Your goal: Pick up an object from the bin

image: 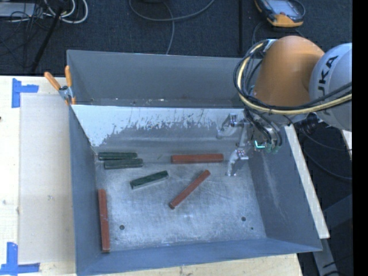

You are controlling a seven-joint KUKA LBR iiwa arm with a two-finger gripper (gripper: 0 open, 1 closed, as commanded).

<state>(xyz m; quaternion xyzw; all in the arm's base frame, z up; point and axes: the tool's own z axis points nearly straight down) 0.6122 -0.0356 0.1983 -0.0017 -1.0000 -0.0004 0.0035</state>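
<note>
The arm (287,68) reaches in from the right and bends down into the grey metal bin (172,85). Its fingers (234,164) are apart, just beside the right end of the long red-brown bar (196,158).

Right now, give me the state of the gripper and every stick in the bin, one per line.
back red-brown stick: flat, level, untouched
slanted red-brown stick: flat, diagonal
left red-brown stick: flat, along the left wall
rear dark green stick: flat, beside its twin
front dark green stick: flat, beside its twin
tilted dark green stick: flat, alone
gripper: open, empty, right of the back red-brown stick
</note>
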